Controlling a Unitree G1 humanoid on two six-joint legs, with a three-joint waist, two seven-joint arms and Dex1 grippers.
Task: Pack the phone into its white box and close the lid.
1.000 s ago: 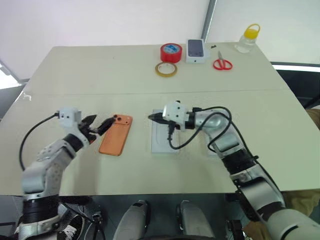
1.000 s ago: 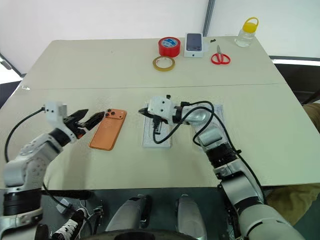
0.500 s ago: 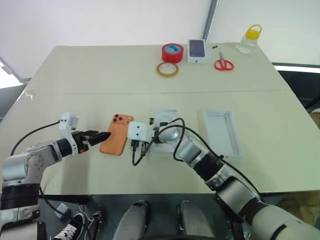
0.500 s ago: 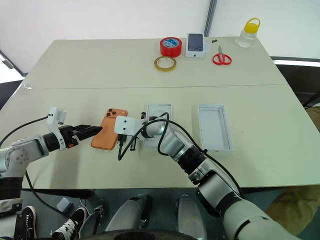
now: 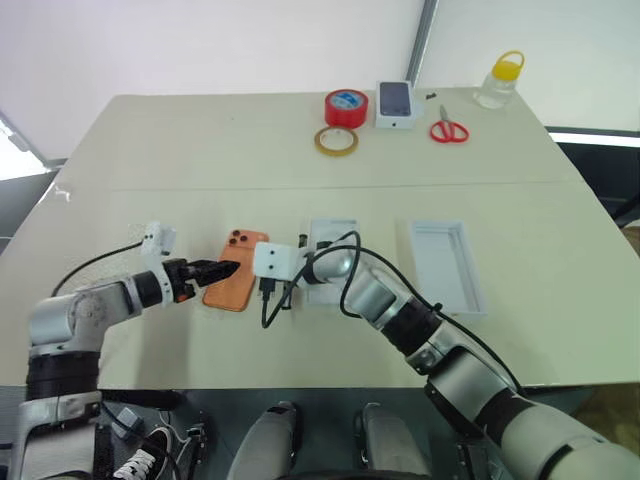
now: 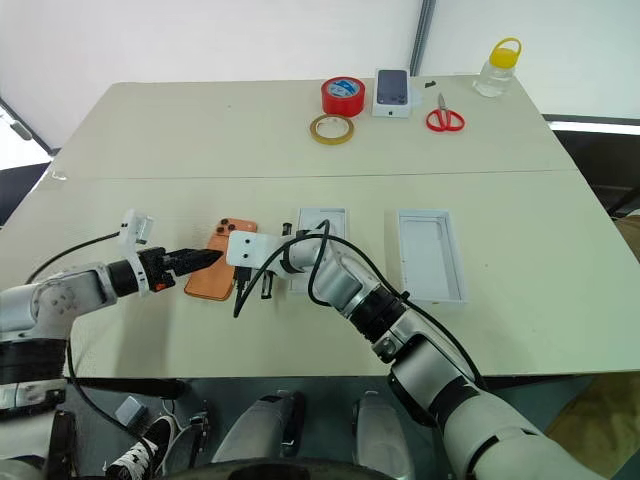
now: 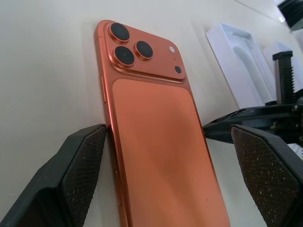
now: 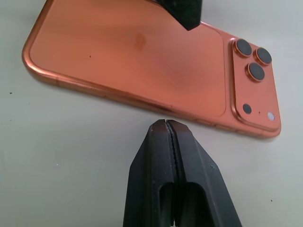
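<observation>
Beige laminate covers the table (image 5: 200, 150), and almost everything that matters sits in its near half, so I place the rest from the orange phone (image 5: 233, 283), which lies face down, flat on the top, lens cluster toward the far edge.

Well to the right of the phone sits an all-white tray, the lid (image 5: 446, 268), empty and rim up. Just right of the phone lies a white card with an oval recess (image 5: 330, 240), partly covered by the right forearm and its cable; whether the white box sits beneath it I cannot tell.

The left gripper (image 7: 156, 137) comes in low from the phone's left with its jaws spread wide, straddling the near half of the phone across its width; one pad (image 7: 85, 161) is just beside the left long edge and the other stands off the right edge. The right gripper (image 8: 171, 142) has its jaws pressed together, empty, its tip on the table just beside the right long edge.

The step in hand looks like securing the phone. To do it well, the shut right tip should act as a backstop so the phone cannot skid, while the left jaws settle level on both long edges, clear of the lens bump, before closing. A tilted pinch on such a slick, thin body would probably let it slip.
</observation>
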